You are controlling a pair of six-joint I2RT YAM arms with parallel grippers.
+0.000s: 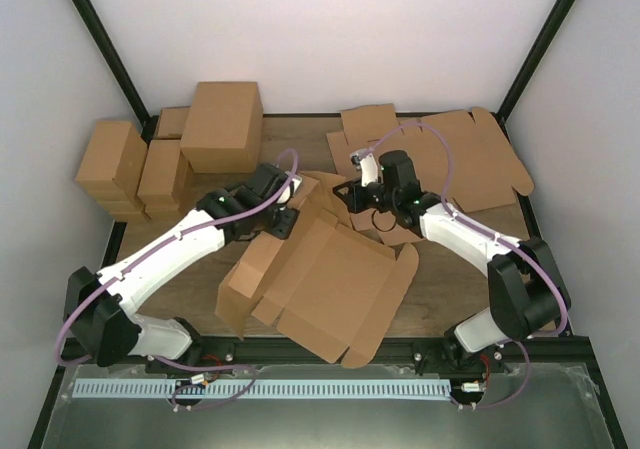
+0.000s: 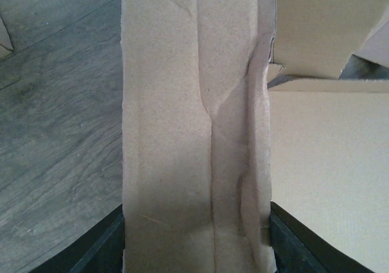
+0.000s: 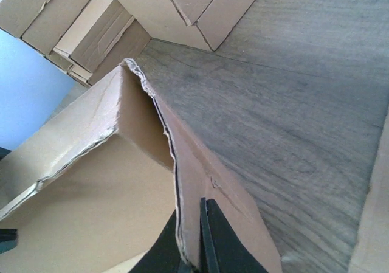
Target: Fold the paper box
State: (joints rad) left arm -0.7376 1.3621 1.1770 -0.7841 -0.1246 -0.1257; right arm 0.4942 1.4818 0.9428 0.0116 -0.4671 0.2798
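Tabletop (image 1: 450, 289) of grey-brown wood carries everything. The paper box (image 1: 320, 279) sprawls across its near middle between the two arms. It is half formed: the broad base panel lies flat with its scalloped flaps toward the near edge, while the left side and the far corner already stand up.

Flat cardboard blanks (image 1: 470, 159) are spread at the far right, presumably waiting their turn. Finished cartons are stacked at the far left, the largest carton (image 1: 220, 124) nearest the middle and the smaller cartons (image 1: 110, 164) out by the wall, well clear of the work.

The left gripper (image 1: 283, 219) reaches in at the box's far-left corner. Its wrist view shows a creased strip of cardboard filling the span between both fingers (image 2: 103, 248), so it looks clenched across that folded wall, probably to keep it upright.

The right gripper (image 1: 365, 209) comes in from the far right. Its fingertips (image 3: 213, 242) are nipped together on the thin, slightly frayed edge of a standing wall, seemingly steadying it for the next fold.
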